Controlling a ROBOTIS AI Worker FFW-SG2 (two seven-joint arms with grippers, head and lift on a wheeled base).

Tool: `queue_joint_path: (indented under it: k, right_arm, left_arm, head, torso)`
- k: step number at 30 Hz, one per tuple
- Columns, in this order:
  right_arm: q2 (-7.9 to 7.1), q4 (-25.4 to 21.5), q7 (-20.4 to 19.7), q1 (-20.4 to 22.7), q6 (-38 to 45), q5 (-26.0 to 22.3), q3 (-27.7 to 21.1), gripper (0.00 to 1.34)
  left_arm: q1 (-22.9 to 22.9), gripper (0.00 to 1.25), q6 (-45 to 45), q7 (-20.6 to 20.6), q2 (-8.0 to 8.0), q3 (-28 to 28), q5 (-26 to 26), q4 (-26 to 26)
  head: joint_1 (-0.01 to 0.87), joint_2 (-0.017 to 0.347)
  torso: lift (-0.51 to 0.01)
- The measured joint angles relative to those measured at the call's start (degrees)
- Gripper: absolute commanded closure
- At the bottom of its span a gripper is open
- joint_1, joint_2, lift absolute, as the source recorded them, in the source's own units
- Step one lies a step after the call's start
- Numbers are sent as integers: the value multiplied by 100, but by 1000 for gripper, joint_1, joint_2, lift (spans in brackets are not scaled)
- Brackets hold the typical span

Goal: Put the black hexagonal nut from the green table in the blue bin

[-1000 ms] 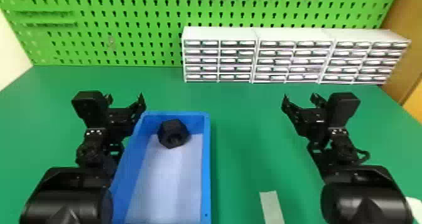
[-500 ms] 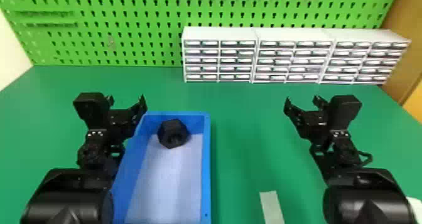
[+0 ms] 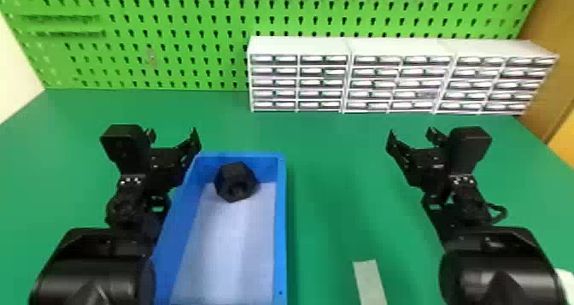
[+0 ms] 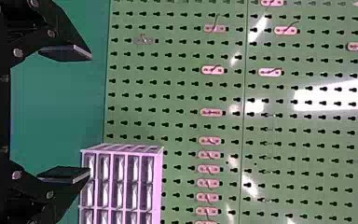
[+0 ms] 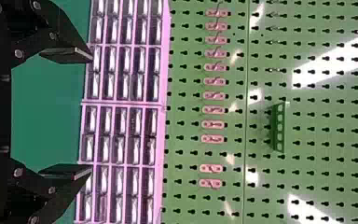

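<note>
Lying inside the blue rectangular plastic bin (image 3: 280, 231), near its far wall, the black hexagonal nut (image 3: 235, 182) is already where the task wants it; the walls around it should keep it from rolling off across the green surface (image 3: 333, 176). Whether it touches the far wall, I cannot tell.

The left tool (image 3: 173, 136) hangs by the bin's far left corner, its two flat black fingers spread apart with nothing between them, which fits a load let go. The right tool (image 3: 412, 135) is well apart from the bin, to its right, its fingers also spread and holding nothing; that posture mirrors the left one and looks like a waiting pose, leaving the bin alone.

The job looks finished, so neither arm seems to need another grasp. The likeliest slip would be the left tool catching the nearby rim if lowered carelessly.
</note>
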Motion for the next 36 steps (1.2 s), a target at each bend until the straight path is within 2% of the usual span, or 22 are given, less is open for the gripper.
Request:
queue_joint_path:
  k: [17, 36]
  right_arm:
    - [117, 6, -72, 51, -8, 153, -66, 433]
    - [142, 3, -73, 84, -9, 173, -82, 435]
  left_arm:
    - [-12, 383, 2, 9, 0, -1, -21, 14]
    - [-9, 383, 0, 18, 0, -36, -2, 29]
  head:
    - [686, 51]
    - [686, 51]
  torso:
    - [-96]
    - [-96]
